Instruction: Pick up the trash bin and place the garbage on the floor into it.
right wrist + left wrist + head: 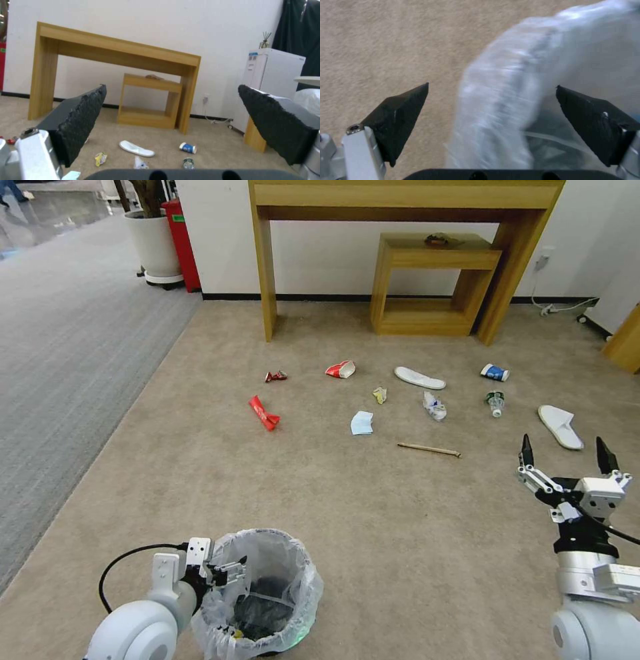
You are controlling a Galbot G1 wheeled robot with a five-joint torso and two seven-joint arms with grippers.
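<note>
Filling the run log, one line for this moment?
left gripper: open astride trash bin rim | right gripper: open, raised | garbage: on floor

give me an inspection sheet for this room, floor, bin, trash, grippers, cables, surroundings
Surface: beige carpet floor, grey ribbed carpet beside it.
Job's things: trash bin with white bag liner, upright at the left gripper. Garbage spread ahead: red wrapper, red cup, blue cup, clear bottle, wooden stick, two white slippers, crumpled papers.
Clutter: none seen on the floor beyond the garbage.
Grippers: left gripper open, straddling the bin's bagged rim. Right gripper open, raised, holding nothing.
Cables: black cable on left arm; white cord by the wall.
Surroundings: wooden desk, small wooden shelf, planter.
</note>
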